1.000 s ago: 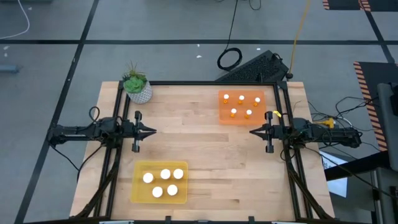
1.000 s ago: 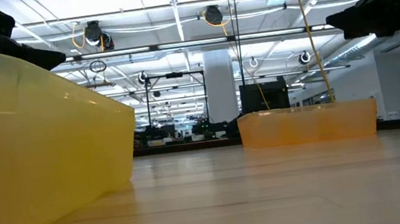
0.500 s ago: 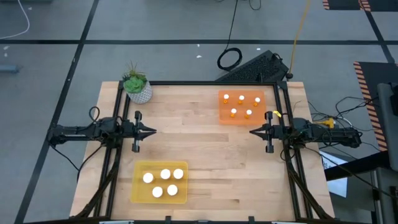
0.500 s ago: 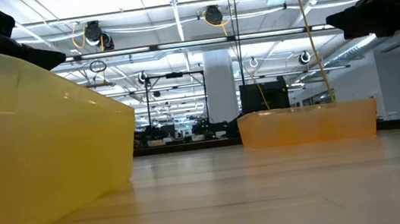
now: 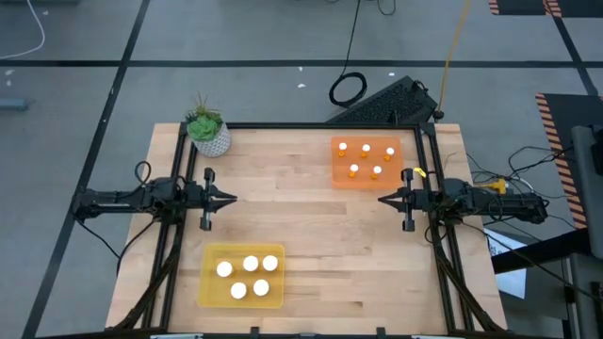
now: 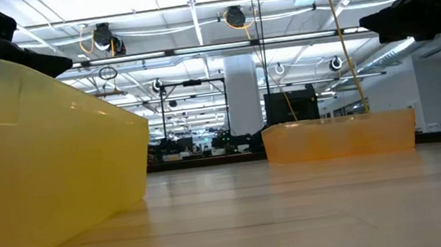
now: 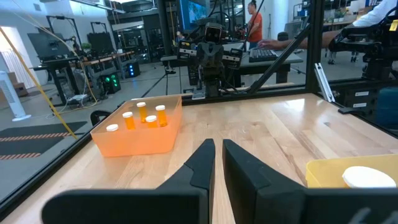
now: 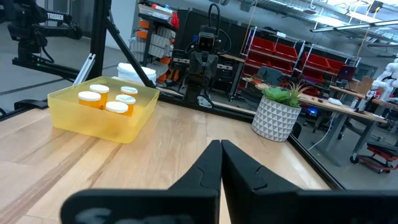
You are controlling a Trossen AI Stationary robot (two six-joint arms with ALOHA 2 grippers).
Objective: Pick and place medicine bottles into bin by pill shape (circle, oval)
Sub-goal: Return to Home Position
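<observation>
— Where do the trays sit?
— The yellow translucent plastic tray [image 5: 242, 276] lies at the wooden table's [image 5: 311, 245] near left, the orange translucent plastic tray [image 5: 366, 161] at its far right.
— The bottles?
— Five small white-capped pill bottles [image 5: 247, 277] stand in each tray.

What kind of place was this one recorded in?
Most likely a robotics lab or workshop. A framed wooden table stands on a taped grey floor, red parts bins on shelving line the back wall, and other workbenches with people at them fill a large open hall.
</observation>
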